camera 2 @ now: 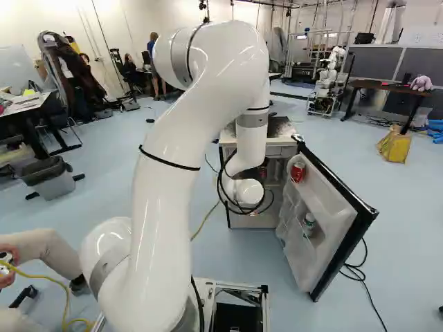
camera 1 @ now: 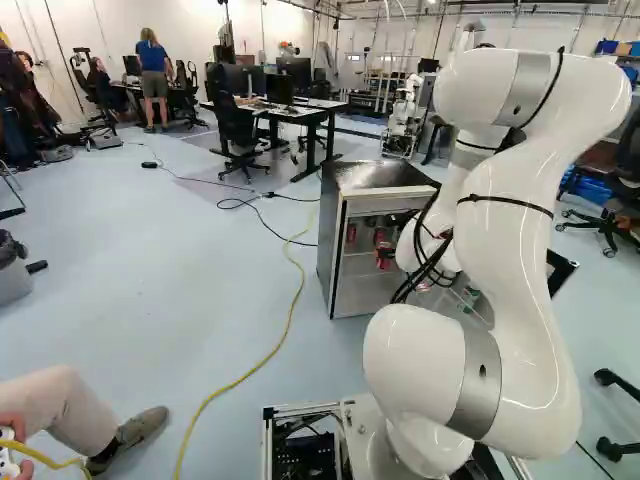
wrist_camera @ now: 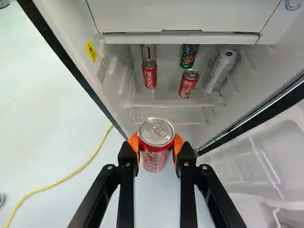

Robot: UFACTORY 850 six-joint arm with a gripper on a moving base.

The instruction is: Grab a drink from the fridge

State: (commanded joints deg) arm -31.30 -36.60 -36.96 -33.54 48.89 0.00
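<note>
In the left base view my gripper is partly hidden by the arm, at the front of the open fridge. The wrist view shows my gripper shut on a red can, orange pads pressing it from two sides. The can is upright, its silver top facing the camera. Beyond it, inside the fridge, stand a red can, another red can, a green can and a tilted white can.
The fridge door stands wide open on the right, with a red can and a small bottle on its shelves. A yellow cable crosses the floor. Another robot stands farther back. A seated person's leg is close at the left.
</note>
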